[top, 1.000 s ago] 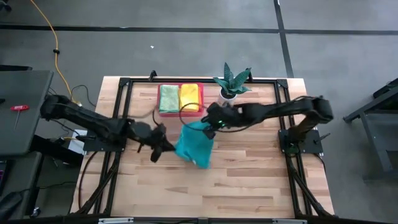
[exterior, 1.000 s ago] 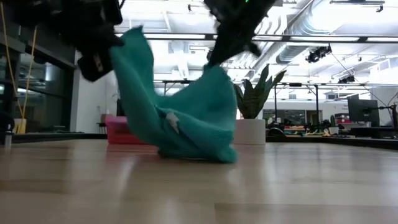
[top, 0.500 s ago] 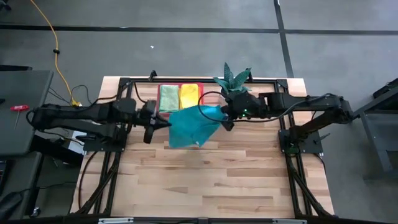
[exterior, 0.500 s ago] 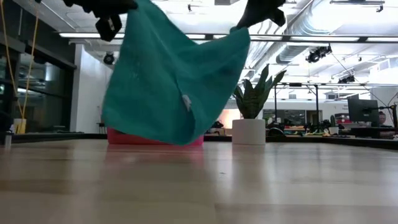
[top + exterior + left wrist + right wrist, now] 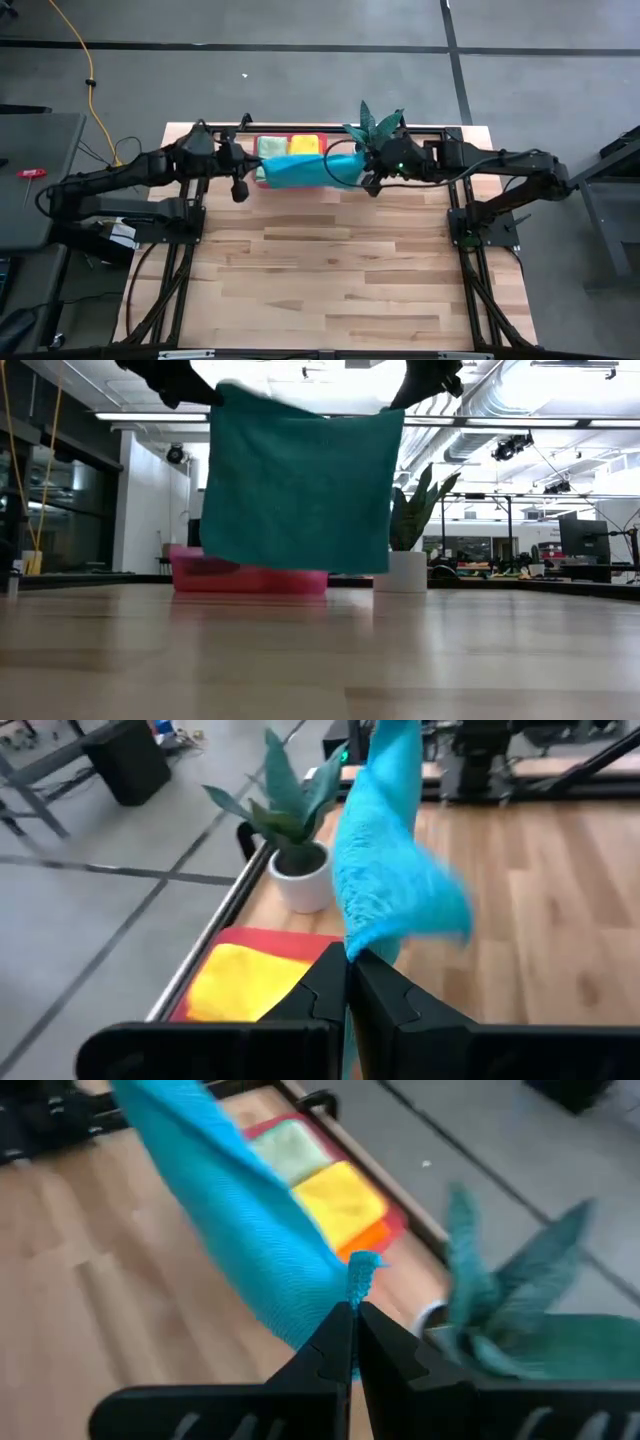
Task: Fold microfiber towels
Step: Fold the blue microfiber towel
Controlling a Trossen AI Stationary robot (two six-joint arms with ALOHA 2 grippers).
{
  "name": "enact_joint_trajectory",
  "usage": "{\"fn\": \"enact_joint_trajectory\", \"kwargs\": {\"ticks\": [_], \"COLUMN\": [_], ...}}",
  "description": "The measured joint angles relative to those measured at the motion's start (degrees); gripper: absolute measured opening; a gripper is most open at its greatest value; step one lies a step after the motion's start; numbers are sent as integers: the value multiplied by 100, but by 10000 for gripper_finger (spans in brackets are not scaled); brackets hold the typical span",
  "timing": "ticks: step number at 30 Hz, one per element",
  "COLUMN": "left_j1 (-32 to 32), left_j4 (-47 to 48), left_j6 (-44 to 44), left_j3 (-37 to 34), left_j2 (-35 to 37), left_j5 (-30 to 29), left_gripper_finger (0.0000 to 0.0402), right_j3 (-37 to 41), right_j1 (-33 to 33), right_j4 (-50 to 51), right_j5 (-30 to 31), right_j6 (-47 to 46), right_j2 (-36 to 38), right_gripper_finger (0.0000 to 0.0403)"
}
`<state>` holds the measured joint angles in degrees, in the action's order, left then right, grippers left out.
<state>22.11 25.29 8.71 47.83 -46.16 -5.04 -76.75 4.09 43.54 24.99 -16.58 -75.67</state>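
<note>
— Fingers?
— Both pairs pinched on the teal towel [image 5: 296, 490]: my left gripper [image 5: 240, 178] has one top corner, my right gripper [image 5: 366, 173] the other.
— Where is it?
— Stretched flat, hanging clear above the bench [image 5: 340, 270], in front of the pink tray [image 5: 250, 578] and potted plant [image 5: 372, 130].

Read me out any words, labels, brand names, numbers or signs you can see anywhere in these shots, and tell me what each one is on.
No readable text anywhere.
Teal towel: plain; no legible tag.
Pink tray: no label showing.
White plant pot: blank.
Screens and benches in the room behind the table: too small and blurred to read.
</note>
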Motion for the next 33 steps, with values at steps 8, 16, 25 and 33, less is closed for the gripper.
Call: {"fn": "enact_joint_trajectory", "kwargs": {"ticks": [8,16,25,33], "left_j1": [168,-300,-1619,-2832], "left_j4": [643,656,-764,-1338], "left_j6": [-202,-1033,-2728,-4206], "left_j3": [-4,-569,-1784,-2551], "left_j2": [-157,-207,-209,-241], "left_j5": [-17,-11,-188,-319], "left_gripper_finger": [0,0,0,0], "right_j3": [0,4,1023,2143], "right_j1": [-27,-627,-1396,-1989], "right_j4": [67,628,192,-1206], "right_j5": [-127,-97,-107,-372], "right_j6": [-130,-786,-1931,-2645], "right_j2": [78,-54,-91,-95], "right_gripper_finger": [0,0,0,0]}}
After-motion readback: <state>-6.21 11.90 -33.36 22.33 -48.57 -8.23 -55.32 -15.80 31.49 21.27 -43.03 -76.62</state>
